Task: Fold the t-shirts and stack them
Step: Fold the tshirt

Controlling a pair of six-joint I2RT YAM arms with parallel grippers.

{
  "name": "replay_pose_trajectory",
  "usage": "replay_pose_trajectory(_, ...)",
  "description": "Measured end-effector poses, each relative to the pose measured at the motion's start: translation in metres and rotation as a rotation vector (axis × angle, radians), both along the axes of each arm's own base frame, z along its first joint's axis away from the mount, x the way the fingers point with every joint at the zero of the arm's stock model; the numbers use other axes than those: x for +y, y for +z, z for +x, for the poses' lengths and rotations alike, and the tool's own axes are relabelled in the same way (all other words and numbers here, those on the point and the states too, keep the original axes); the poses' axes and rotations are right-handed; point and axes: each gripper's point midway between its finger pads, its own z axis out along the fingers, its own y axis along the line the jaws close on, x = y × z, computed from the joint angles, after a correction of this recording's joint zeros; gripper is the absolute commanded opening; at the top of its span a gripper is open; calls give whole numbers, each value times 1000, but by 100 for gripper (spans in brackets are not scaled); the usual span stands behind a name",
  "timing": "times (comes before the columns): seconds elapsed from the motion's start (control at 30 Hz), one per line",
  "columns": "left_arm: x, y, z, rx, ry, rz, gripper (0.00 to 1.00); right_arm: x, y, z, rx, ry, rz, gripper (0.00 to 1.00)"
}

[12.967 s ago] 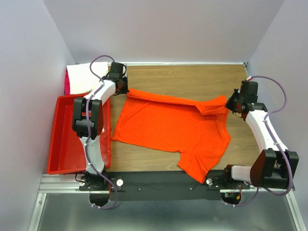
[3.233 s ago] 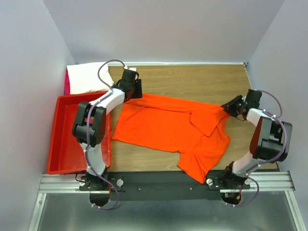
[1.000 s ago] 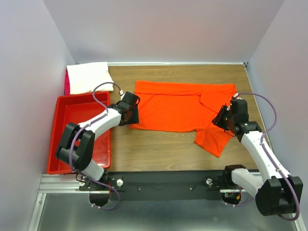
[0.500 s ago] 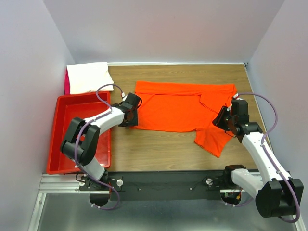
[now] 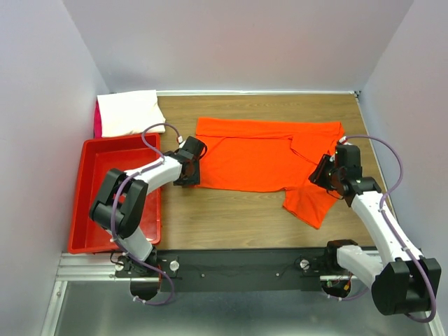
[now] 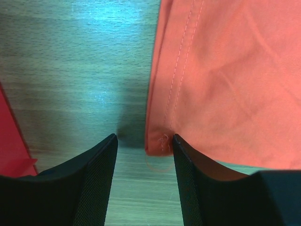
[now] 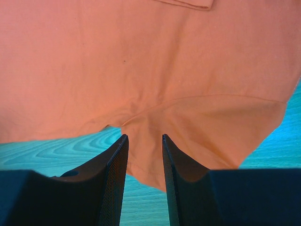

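Orange-red t-shirt (image 5: 259,157): hem corner between left gripper (image 6: 145,139) fingers, sleeve well below right gripper (image 7: 144,137) fingers, both pairs parted, gripping nothing.

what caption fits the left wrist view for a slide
Left gripper open, straddling the hemmed corner of the orange-red t-shirt on the wood table, red bin at left

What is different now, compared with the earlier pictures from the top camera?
The orange t-shirt, earlier spread wide, now lies folded toward the far side, one sleeve still pointing to the arms. Both claws moved from its far corners: the left claw stands open at its near left corner, the right claw open at the sleeve. The white t-shirt and red bin stayed.
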Motion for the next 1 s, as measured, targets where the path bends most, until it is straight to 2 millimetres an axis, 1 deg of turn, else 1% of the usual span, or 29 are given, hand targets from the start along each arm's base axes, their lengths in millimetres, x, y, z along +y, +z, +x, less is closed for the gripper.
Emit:
replay_pose_trajectory(0.03, 0, 0, 0, 0, -2, -2, 56, 0, -1, 0, 3, 0, 0, 42)
replay_pose_trajectory(0.13, -4, -1, 1, -3, -9, -16, 45, 0, -4, 0, 18, 0, -1, 42)
replay_pose_trajectory(0.17, -6, -1, 2, -4, -16, -26, 35, -1, -5, 0, 26, -3, -5, 42)
replay_pose_trajectory(0.23, -7, -1, 2, -6, -20, -26, 27, -2, -4, 1, 31, -8, -10, 42)
replay_pose_trajectory(0.27, -9, -1, 2, -7, -26, -34, 15, -4, -4, 2, 34, -16, -19, 44)
replay_pose_trajectory(0.3, -11, -1, 3, -10, -32, -39, 11, -5, -3, 3, 34, -21, -25, 44)
replay_pose_trajectory(0.37, -13, -2, 3, -15, -39, -46, 0, -8, -2, 6, 35, -34, -37, 45)
replay_pose_trajectory(0.47, -13, -2, 3, -25, -46, -52, 0, -12, -4, 9, 56, -50, -57, 47)
replay_pose_trajectory(0.53, -13, -1, 2, -33, -48, -57, 0, -15, -10, 11, 87, -64, -73, 48)
replay_pose_trajectory(0.67, -12, -1, -3, -41, -58, -65, 0, -27, -30, 9, 178, -110, -87, 48)
replay_pose_trajectory(0.73, -12, -1, -5, -44, -67, -71, 0, -45, -39, 7, 221, -175, -71, 48)
replay_pose_trajectory(0.8, -13, -1, -4, -49, -77, -73, 0, -64, -44, 5, 246, -244, -51, 47)
replay_pose_trajectory(0.83, -13, -1, -4, -50, -83, -73, 0, -77, -48, 3, 263, -292, -37, 47)
replay_pose_trajectory(0.87, -13, -1, -4, -52, -89, -74, 0, -85, -50, 1, 272, -320, -32, 47)
replay_pose_trajectory(0.97, -15, -1, -3, -56, -107, -78, 0, -99, -58, -4, 306, -373, -11, 47)
replay_pose_trajectory(1.0, -16, -1, -2, -61, -113, -79, 0, -100, -60, -4, 312, -381, -5, 47)
